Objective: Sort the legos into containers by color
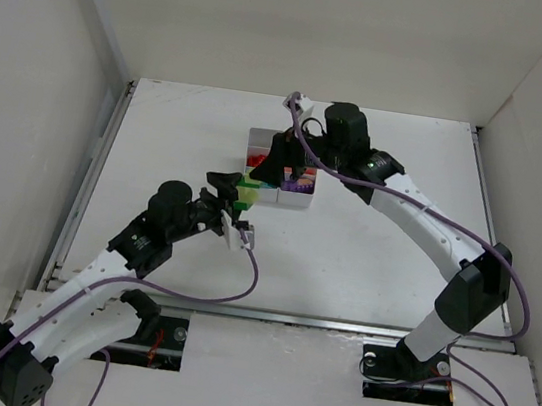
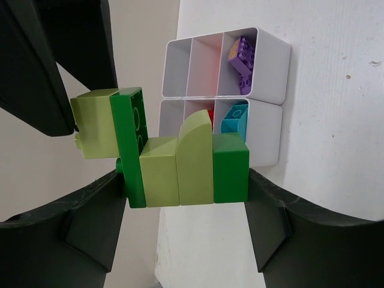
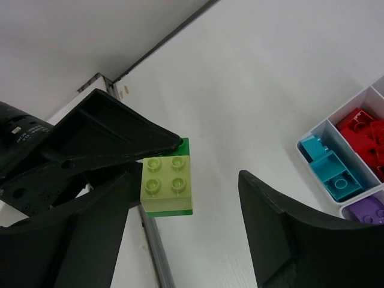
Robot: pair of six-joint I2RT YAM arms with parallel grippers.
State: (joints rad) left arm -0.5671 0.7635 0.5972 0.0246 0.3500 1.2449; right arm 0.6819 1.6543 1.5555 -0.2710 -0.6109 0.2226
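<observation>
Green legos (image 2: 180, 162), five joined, sit clamped in the left end effector (image 2: 187, 192), the right end effector (image 3: 192, 180) spread open.

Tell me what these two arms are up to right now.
The left gripper is clamped on a joined cluster of green and yellow-green legos, next to the white container. The right gripper is open around one end of that cluster, with one finger clear of it, probably about to pull a brick off. The container already holds purple bricks, teal bricks and red bricks in separate compartments.
</observation>
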